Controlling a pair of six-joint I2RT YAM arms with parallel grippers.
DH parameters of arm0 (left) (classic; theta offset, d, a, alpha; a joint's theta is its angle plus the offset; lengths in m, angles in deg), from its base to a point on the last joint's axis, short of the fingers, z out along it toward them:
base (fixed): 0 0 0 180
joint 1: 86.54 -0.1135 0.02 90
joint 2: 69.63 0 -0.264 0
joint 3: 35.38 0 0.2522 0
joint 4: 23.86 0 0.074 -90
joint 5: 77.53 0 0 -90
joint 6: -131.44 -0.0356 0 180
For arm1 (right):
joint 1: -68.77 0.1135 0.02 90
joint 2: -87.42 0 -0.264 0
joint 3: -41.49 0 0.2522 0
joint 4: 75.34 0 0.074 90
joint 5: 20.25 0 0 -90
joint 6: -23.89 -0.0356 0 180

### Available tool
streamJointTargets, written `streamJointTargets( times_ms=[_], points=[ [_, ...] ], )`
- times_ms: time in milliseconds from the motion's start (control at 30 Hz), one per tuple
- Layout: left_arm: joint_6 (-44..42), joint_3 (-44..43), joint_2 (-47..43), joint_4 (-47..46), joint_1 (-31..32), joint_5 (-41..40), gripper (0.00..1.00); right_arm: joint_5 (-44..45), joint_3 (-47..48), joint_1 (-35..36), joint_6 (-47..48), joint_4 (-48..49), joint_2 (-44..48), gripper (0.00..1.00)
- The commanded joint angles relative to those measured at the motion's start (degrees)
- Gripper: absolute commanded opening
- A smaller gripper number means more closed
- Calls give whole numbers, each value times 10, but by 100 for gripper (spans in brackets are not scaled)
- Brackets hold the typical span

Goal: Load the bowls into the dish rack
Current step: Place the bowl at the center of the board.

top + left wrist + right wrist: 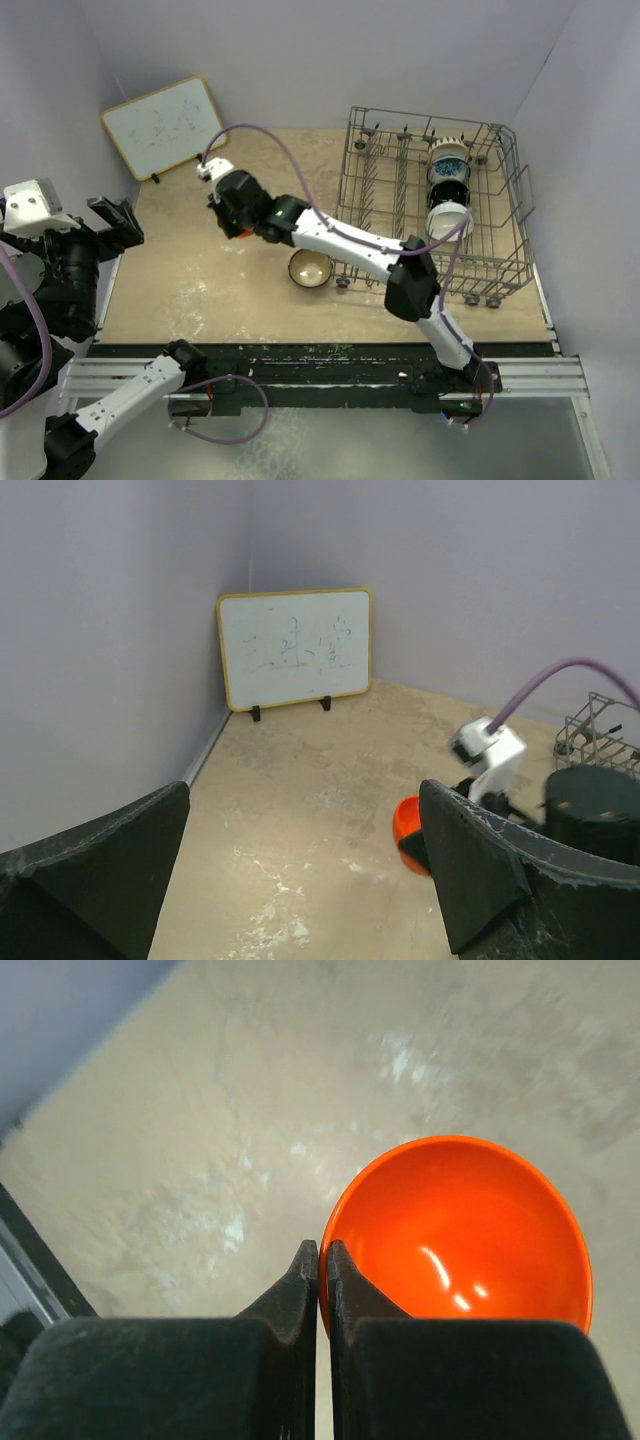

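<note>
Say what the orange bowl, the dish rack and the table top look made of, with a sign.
Orange bowl: glazed ceramic or glossy plastic; sharp white glints inside.
Dish rack: grey metal wire, probably coated; thin rods in an open grid.
Table top: matt beige board, possibly laminate; scuffed white patches.

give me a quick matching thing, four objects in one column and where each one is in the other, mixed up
Things:
1. orange-red glossy round bowl
2. brown round bowl with cream inside
3. white round bowl
4. white board with yellow frame

Places:
a. standing at the far left of the tan table
b. inside the grey wire dish rack
c. sitting on the table just outside the rack's near left corner
d. rim pinched in the shut right gripper

Pairs: 1-d, 2-c, 3-b, 4-a
</note>
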Motion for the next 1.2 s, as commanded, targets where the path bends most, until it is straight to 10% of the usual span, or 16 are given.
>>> streamJointTargets(
  times_ms=[0, 633, 1167],
  points=[
    [13, -15, -11, 11, 2, -5, 99, 77, 58, 20, 36, -95, -22, 0],
    [20, 14, -2, 8, 2, 2, 99, 121, -57, 27, 37, -30, -53, 1],
    [15, 26, 2, 1, 2, 0, 99, 126, -84, 30, 43, -6, -12, 47]
  ],
)
